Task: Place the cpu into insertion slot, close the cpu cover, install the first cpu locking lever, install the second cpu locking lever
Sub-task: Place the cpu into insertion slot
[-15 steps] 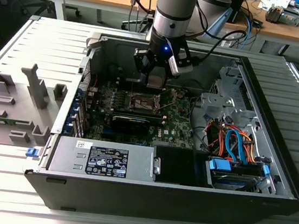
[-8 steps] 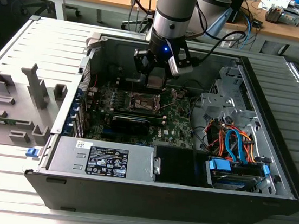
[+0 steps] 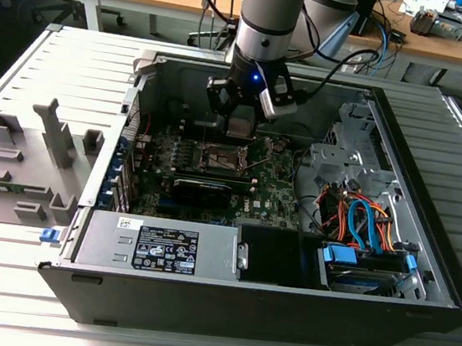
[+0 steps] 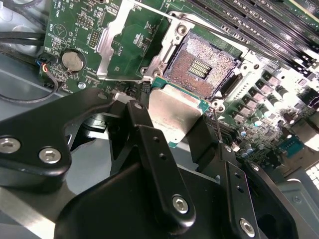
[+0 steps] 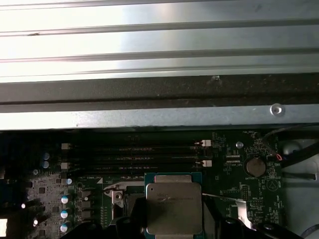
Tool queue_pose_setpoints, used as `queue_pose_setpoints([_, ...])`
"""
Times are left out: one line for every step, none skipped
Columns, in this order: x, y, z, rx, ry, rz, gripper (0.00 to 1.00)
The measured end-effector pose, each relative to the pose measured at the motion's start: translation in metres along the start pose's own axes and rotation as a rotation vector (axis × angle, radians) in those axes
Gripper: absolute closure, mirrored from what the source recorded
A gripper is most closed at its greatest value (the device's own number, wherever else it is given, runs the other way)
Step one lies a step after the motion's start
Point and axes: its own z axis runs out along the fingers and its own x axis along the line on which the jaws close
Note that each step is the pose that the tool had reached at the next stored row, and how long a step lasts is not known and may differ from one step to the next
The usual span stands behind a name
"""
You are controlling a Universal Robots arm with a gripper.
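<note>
My gripper (image 3: 241, 128) is shut on the cpu (image 4: 172, 117), a flat silver-grey square with a green edge held between the black fingers (image 4: 149, 144). The cpu hangs above the motherboard, just beside the insertion slot (image 4: 202, 67), whose dark pin field lies bare inside its silver rim. The cpu cover (image 4: 108, 47) stands flipped open on the same side of the socket as the coin battery. In the first wrist view the cpu (image 5: 174, 206) hides most of the socket. From the exterior view the insertion slot (image 3: 220, 156) lies right below the gripper.
Long memory slots (image 5: 134, 157) run beside the socket, and a coin battery (image 4: 73, 60) sits near the cover. A black graphics card (image 3: 202, 188), the power supply (image 3: 158, 248) and a drive bay with cables (image 3: 360, 223) fill the case. A grey fixture (image 3: 21, 164) stands at the exterior view's left.
</note>
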Motion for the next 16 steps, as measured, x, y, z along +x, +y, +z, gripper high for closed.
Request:
queue_pose_setpoints([0.0001,0.0000,0.0003,0.0000,0.0000,0.000,0.46])
queue_pose_setpoints([0.0002,-0.0001,0.0005,0.0001,0.0000,0.000,0.46])
queue_pose_setpoints([0.0003,-0.0001,0.0008,0.0001,0.0000,0.000,0.46])
queue_pose_setpoints([0.0004,-0.0002,0.0009,0.0001,0.0000,0.000,0.46])
queue_pose_setpoints([0.0005,-0.0003,0.0011,0.0001,0.0000,0.000,0.46])
queue_pose_setpoints([0.0007,-0.0004,0.0013,0.0000,0.0000,0.000,0.46])
queue_pose_setpoints([0.0008,-0.0006,0.0015,-0.0002,0.0000,0.000,0.46])
queue_pose_setpoints([0.0010,-0.0008,0.0016,-0.0002,-0.0001,0.000,0.46])
queue_pose_setpoints([0.0012,-0.0012,0.0017,-0.0001,-0.0001,0.000,0.46])
queue_pose_setpoints([0.0014,-0.0014,0.0017,-0.0001,0.0000,0.000,0.46])
queue_pose_setpoints([0.0016,-0.0016,0.0019,-0.0001,0.0000,0.000,0.46])
queue_pose_setpoints([0.0016,-0.0017,0.0020,-0.0001,0.0000,0.000,0.46])
queue_pose_setpoints([0.0017,-0.0017,0.0020,0.0000,0.0000,0.000,0.46])
queue_pose_setpoints([0.0017,-0.0017,0.0019,0.0001,0.0000,0.000,0.46])
queue_pose_setpoints([0.0017,-0.0017,0.0020,0.0000,0.0000,0.000,0.46])
queue_pose_setpoints([0.0017,-0.0017,0.0020,0.0001,0.0000,0.000,0.46])
